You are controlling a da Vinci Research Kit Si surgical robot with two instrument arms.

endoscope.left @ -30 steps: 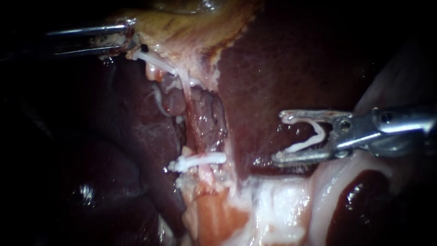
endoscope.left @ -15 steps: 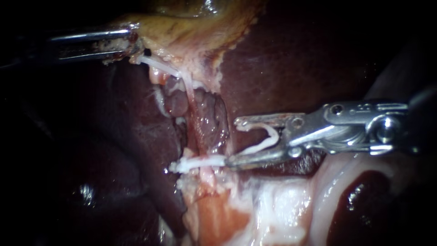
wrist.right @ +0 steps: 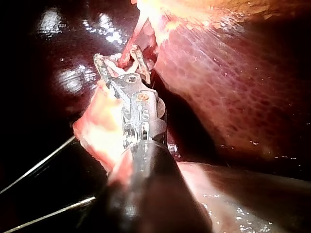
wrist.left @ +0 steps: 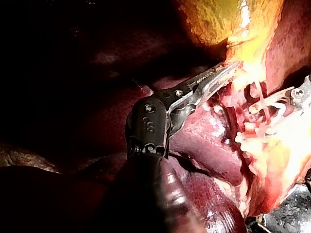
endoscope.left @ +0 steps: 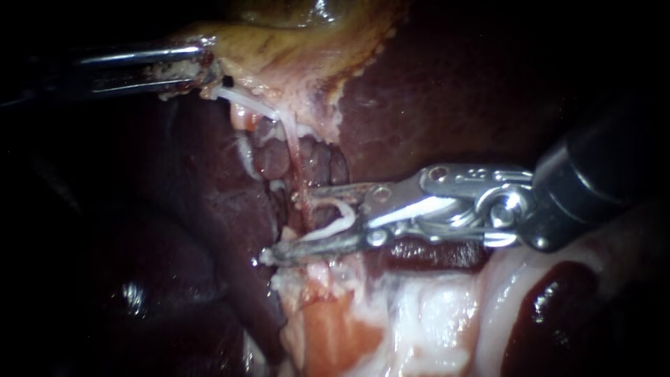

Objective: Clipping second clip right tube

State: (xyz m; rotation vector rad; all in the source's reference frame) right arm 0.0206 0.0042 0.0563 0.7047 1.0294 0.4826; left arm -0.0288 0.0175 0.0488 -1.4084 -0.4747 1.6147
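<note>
While the gallbladder (endoscope.left: 279, 49) is gripped by the left instrument (endoscope.left: 204, 67), the clip (endoscope.left: 338, 216), held between the spread jaws of the right instrument (endoscope.left: 289, 225) astride the tube (endoscope.left: 296, 164), is best closed only once squared across it.

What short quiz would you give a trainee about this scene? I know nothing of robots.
1. True or false: the right instrument carries a white clip in its jaws.
2. What passes between those jaws? A: a thin tube. B: a needle. C: nothing.
3. Fill in: the left instrument grips the ____ with its jaws.
Key: 1 true; 2 A; 3 gallbladder.
</note>
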